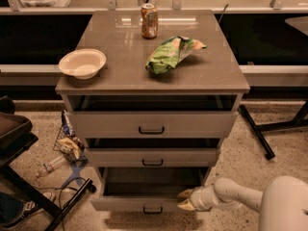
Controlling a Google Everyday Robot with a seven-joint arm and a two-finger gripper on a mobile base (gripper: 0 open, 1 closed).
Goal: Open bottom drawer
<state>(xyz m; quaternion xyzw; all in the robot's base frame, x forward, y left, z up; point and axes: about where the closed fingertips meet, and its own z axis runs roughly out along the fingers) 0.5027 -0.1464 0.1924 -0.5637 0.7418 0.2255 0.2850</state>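
The bottom drawer (125, 205) is the lowest of three grey-beige fronts in the cabinet, with a small dark bar handle (152, 210). It stands pulled out, and its plain grey inside (149, 183) shows. My gripper (185, 199) reaches in from the lower right on a white arm (240, 194) and sits at the top edge of the drawer front, right of the handle. The middle drawer (152, 157) and top drawer (151, 124) are each pulled out a little.
On the cabinet top (120, 57) stand a white bowl (82, 63), a soda can (149, 20) and a green chip bag (171, 53). Litter and a bottle (53, 165) lie on the floor at left, beside a dark chair base (29, 196). A black table leg (256, 131) stands at right.
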